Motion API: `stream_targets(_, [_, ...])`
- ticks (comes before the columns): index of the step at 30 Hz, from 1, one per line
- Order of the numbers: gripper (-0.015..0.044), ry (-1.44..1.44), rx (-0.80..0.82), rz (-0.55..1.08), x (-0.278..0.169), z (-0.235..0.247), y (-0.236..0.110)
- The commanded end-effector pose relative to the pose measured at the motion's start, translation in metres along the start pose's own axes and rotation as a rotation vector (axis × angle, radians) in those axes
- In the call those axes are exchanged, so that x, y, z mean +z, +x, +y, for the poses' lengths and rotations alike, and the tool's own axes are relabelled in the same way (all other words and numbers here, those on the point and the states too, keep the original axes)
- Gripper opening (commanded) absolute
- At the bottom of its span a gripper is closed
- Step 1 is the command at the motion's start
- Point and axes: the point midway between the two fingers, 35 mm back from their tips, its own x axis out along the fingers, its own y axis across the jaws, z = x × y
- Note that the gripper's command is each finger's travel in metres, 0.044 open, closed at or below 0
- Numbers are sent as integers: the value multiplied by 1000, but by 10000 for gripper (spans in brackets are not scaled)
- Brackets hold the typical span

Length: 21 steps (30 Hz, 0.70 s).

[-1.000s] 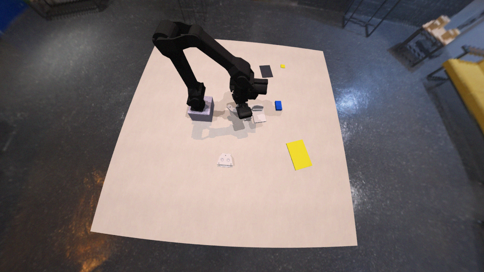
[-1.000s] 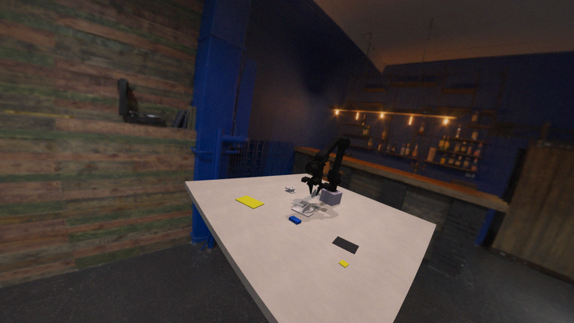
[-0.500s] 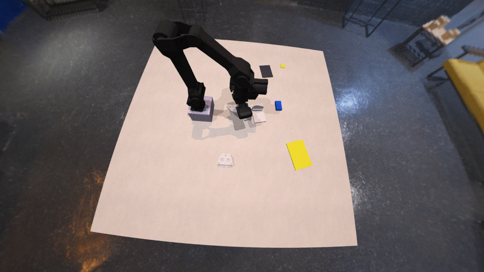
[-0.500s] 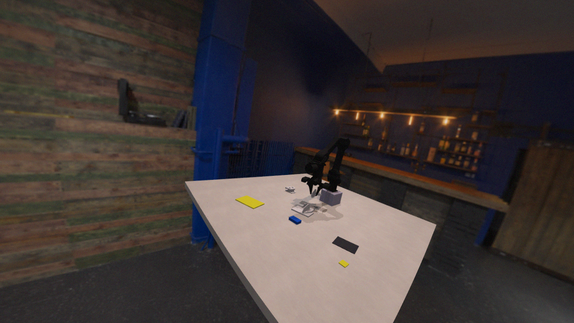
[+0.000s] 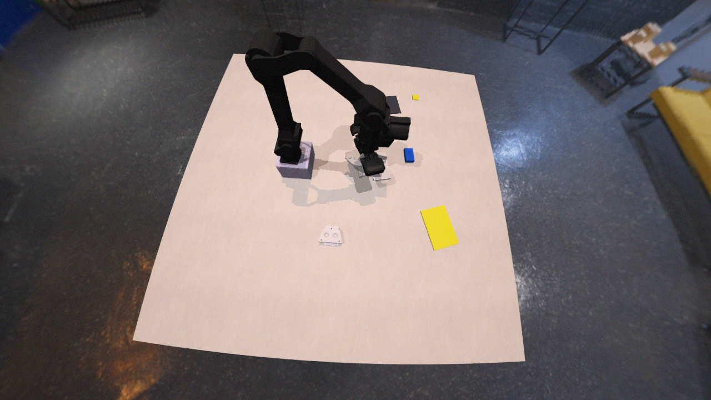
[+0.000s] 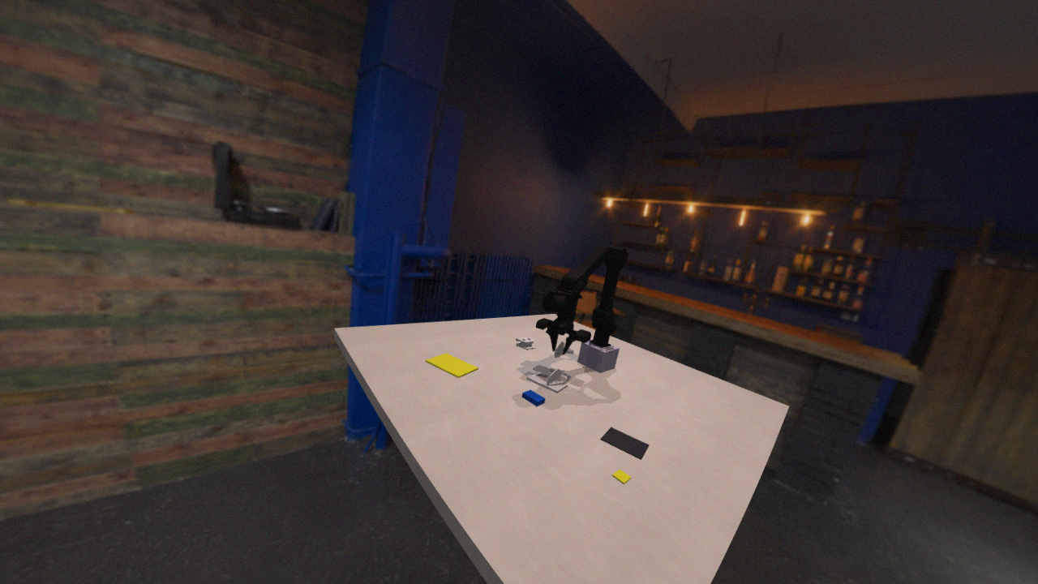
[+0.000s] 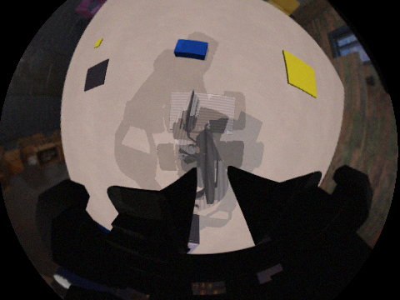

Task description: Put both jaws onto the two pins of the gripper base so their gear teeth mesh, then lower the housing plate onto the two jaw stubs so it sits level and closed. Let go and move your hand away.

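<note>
from left to right in the top view, the arm's pale purple pedestal [image 5: 297, 171] [image 6: 603, 359] comes first on the light tabletop [image 5: 298, 308] [image 6: 471, 465], with the black arm [image 5: 334, 64] [image 6: 581, 279] arching up and over from it. farther right, toward the lower part of that view, lies the white housing plate [image 5: 331, 234] [image 6: 525, 341], a tapered piece with two round features, its narrow end facing up the view and its wide edge down. next comes the held jaw [image 5: 349, 158] [image 6: 559, 349] [image 7: 206, 167], one end showing beside the gripper [image 5: 370, 161] [image 6: 560, 350] [image 7: 212, 168] and facing the pedestal. in the wrist view its long axis runs nearly up and down, thin edge toward the camera, its far end close to the ridged gripper base [image 5: 381, 177] [image 6: 555, 387] [image 7: 208, 100]. the fingers are closed on this jaw, above the tabletop. the second jaw [image 6: 555, 375] [image 7: 192, 110] is over the base, on edge, leaning slightly in the wrist view; i can't tell whether its teeth mesh with anything. past the base are a dark flat plate [image 5: 393, 105] [image 6: 624, 443] [image 7: 97, 75], a small blue block [image 5: 408, 155] [image 6: 533, 397] [image 7: 192, 48], a tiny yellow square [image 5: 415, 97] [image 6: 621, 476] [image 7: 98, 42], and a larger yellow rectangle [image 5: 439, 228] [image 6: 451, 364] [image 7: 300, 74], set slightly askew.
</note>
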Motion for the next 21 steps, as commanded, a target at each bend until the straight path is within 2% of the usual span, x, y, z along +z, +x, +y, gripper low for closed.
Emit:
stream_targets(1, [134, -4, 5, 2, 11, -4, 0])
stream_targets(16, [134, -5, 3, -2, 54, -23, 4])
stream_targets(21, [134, -5, 3, -2, 56, -24, 4])
